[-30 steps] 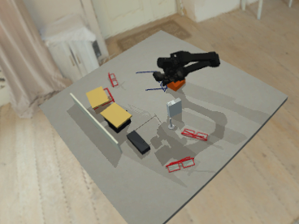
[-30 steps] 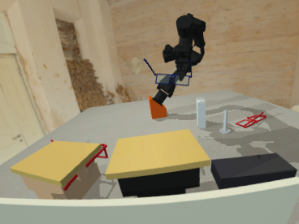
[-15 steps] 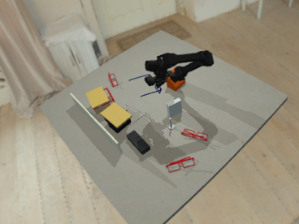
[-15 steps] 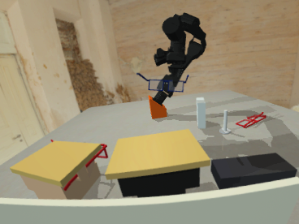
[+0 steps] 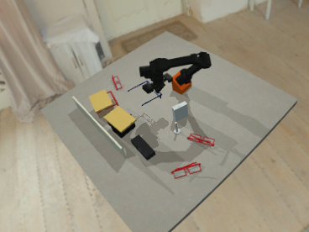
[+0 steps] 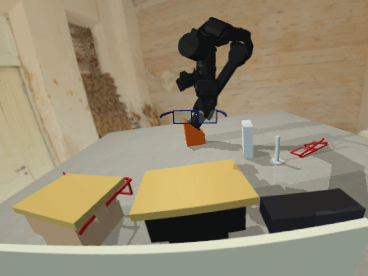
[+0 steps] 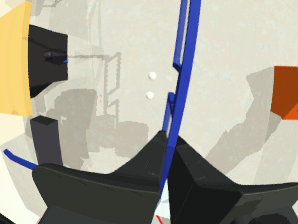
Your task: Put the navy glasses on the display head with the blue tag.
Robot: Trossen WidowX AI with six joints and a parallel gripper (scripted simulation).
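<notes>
Navy glasses [image 5: 160, 96] [image 6: 182, 117] [image 7: 187, 65] aloft over the worktop [image 5: 260, 101] [image 6: 140, 145] [image 7: 225, 30], clenched at the frame by the fingers [image 5: 154, 89] [image 6: 196, 120]! Pickup done; carrying to the tagged head, seating, straightening and letting go all remain.

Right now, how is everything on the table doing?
Gripper: shut on the navy glasses.
Navy glasses: held up in the air, temples spread open.
Red glasses under the tan-side head's yellow top: worn.
Black case: lying flat.
</notes>
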